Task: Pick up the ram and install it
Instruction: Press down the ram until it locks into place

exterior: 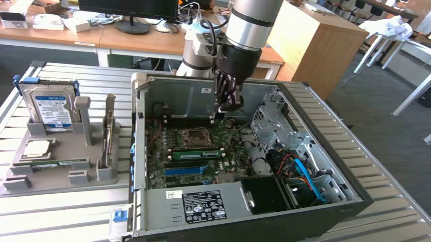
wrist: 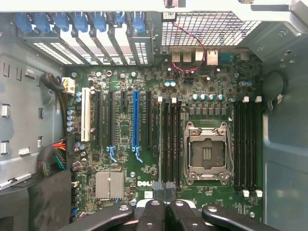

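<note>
Open tower case (exterior: 195, 93) lying on its side on a slatted bench, motherboard facing up.

Gripper (exterior: 227, 108) hangs inside the case, above the board and clear of it. In the wrist view the gripper (wrist: 166, 209) has its fingertips pressed together with nothing between them.

The ram (exterior: 197, 154) appears to stand in a memory slot just on the near side of the empty processor socket (exterior: 199, 135), between it and the blue expansion slot (exterior: 183, 171). It shows green with a pale label. From above it would be edge-on, and I cannot pick it out among the dark slots.

A second green stick (exterior: 54, 163) lies in the grey holder (exterior: 47, 174), far left of the case, near the hard drive (exterior: 52, 108).

Step, as I judge it: placement looks done and seating is in hand. The gripper lines up with the right end of that slot bank. A press here calls for a straight push down on the stick's top edge, until the white end clips latch.

Writing:
- "DELL" is printed on the board (wrist: 144, 183).
- The drive's blue label and the white sticker (exterior: 202, 205) on the near metal box are unreadable.
</note>
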Controlling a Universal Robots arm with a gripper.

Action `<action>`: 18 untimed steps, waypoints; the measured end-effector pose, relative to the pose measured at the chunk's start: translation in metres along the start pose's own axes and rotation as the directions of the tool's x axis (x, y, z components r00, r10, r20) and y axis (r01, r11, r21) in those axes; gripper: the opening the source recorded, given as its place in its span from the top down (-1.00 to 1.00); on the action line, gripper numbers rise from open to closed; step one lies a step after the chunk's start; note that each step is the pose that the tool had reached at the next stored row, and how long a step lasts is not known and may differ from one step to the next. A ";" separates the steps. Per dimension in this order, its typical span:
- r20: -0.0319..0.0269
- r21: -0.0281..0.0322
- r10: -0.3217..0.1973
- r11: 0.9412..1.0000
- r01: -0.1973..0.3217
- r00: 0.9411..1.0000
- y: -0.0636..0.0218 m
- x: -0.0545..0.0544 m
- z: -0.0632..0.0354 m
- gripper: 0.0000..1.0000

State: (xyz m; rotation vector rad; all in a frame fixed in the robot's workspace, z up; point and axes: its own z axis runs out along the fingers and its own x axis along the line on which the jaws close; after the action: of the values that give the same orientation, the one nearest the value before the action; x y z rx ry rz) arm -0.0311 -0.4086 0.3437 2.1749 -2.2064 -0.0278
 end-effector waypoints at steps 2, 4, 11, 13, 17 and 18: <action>0.000 0.000 0.000 1.000 0.000 1.000 0.0000 0.000 0.0000 0.80; 0.000 0.000 0.000 1.000 0.000 1.000 0.0000 0.000 0.0000 0.80; 0.003 0.006 0.000 1.000 0.000 1.000 0.0005 0.000 0.0000 0.80; 0.006 0.008 0.000 1.000 0.000 1.000 0.0009 0.000 0.0000 0.80; 0.008 0.010 0.000 1.000 0.000 1.000 0.0012 0.000 0.0001 0.80; 0.008 0.010 0.000 1.000 0.000 1.000 0.0012 0.000 0.0001 0.80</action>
State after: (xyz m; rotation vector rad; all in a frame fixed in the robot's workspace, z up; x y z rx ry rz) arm -0.0323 -0.4086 0.3436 2.1843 -2.2156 -0.0252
